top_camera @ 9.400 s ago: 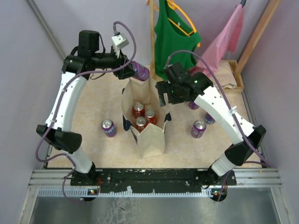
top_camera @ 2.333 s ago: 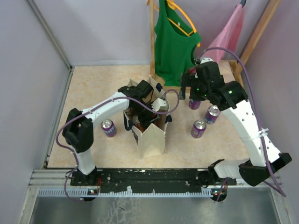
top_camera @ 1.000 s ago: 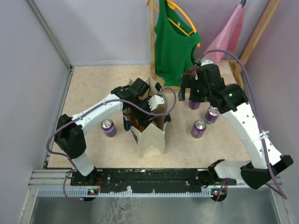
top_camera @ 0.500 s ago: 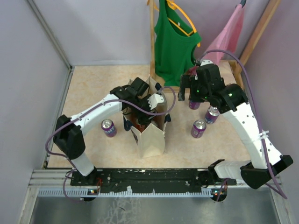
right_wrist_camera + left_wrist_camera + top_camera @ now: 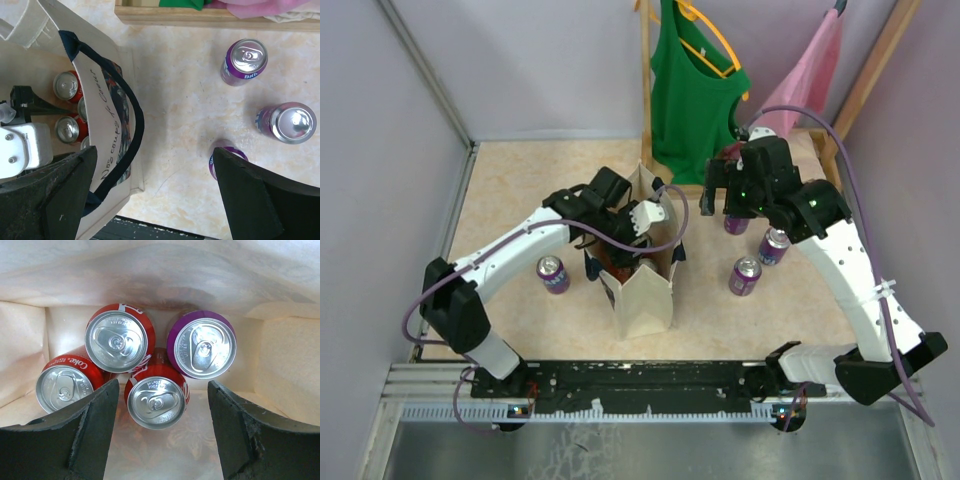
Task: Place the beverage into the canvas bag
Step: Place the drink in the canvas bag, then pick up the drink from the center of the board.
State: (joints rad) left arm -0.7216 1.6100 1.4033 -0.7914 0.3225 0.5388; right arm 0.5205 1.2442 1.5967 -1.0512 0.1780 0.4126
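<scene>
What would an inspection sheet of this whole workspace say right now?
Surface: beige marbled tabletop.
Job's things: canvas bag is upright and open, and holds three red cans and one purple can. Four loose purple cans sit on the table, one left of the bag and three to its right.
Clutter: beige cloth on the rack's base.
Grippers: left gripper is open at the bag's mouth, holding nothing. Right gripper is open above the right-hand cans, holding nothing.
Cables: purple cables loop along both arms.
Surroundings: green top and pink garment hang on a wooden rack; plain walls.
</scene>
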